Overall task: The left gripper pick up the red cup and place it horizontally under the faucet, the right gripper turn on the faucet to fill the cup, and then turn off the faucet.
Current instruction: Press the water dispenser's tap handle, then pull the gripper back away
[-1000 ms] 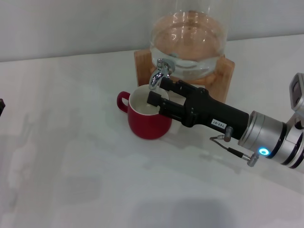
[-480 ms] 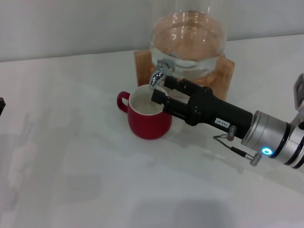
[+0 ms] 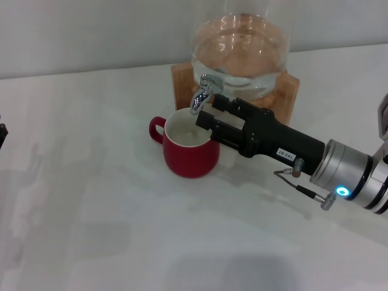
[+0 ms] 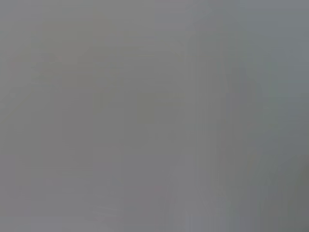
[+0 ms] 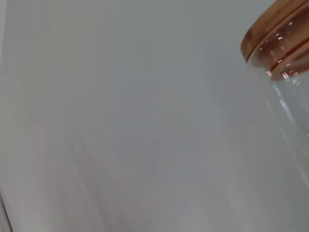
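The red cup (image 3: 191, 153) stands upright on the white table, its white inside showing and its handle pointing left. Its mouth sits right below the spout of the chrome faucet (image 3: 202, 92), which is fixed to the glass jar (image 3: 242, 45) on a wooden stand. My right gripper (image 3: 209, 111) reaches in from the right, open. Its black fingertips hover over the cup's right rim, just right of the spout, with nothing between them. Of the left gripper (image 3: 2, 134) only a black sliver shows at the left edge. The left wrist view is plain grey.
The wooden stand (image 3: 290, 91) rises behind the right gripper's fingers. The white table (image 3: 91, 230) stretches left of and in front of the cup. In the right wrist view the jar (image 5: 285, 53), with a wooden band across it, shows against a pale surface.
The right gripper has drawn back a little to the right and towards the jar, so its fingertips cover less of the cup's mouth. The cup has not moved.
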Robot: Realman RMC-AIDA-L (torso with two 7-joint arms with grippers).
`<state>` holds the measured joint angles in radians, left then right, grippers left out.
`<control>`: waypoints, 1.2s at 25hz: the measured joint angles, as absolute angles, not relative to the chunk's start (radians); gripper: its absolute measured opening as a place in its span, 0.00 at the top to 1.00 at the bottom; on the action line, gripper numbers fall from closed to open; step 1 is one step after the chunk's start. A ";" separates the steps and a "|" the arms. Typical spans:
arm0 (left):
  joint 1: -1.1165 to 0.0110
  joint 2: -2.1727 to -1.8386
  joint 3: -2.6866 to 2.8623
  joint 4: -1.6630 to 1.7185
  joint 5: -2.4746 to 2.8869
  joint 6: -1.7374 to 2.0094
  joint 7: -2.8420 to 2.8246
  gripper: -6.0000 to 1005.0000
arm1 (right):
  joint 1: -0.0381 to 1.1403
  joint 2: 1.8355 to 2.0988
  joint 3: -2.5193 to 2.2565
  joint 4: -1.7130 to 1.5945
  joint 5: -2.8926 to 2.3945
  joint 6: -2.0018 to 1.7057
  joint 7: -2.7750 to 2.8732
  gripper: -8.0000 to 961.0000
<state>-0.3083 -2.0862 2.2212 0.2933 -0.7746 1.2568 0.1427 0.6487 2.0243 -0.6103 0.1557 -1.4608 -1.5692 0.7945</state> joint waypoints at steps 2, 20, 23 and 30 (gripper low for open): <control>-0.308 -2.086 2.221 0.293 -0.775 1.257 0.143 0.12 | 0.647 2.023 -0.610 0.154 -1.461 -1.569 0.795 0.25; -0.311 -2.086 2.221 0.293 -0.775 1.256 0.143 0.12 | 0.640 2.022 -0.609 0.140 -1.454 -1.565 0.798 0.25; -0.311 -2.086 2.221 0.292 -0.775 1.256 0.143 0.12 | 0.632 2.021 -0.609 0.130 -1.450 -1.565 0.799 0.25; -0.311 -2.086 2.222 0.291 -0.775 1.256 0.143 0.12 | 0.616 2.024 -0.609 0.115 -1.448 -1.564 0.803 0.25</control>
<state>-0.3114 -2.0862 2.2221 0.2913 -0.7746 1.2563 0.1427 0.6165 2.0237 -0.6089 0.1155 -1.4484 -1.5645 0.8029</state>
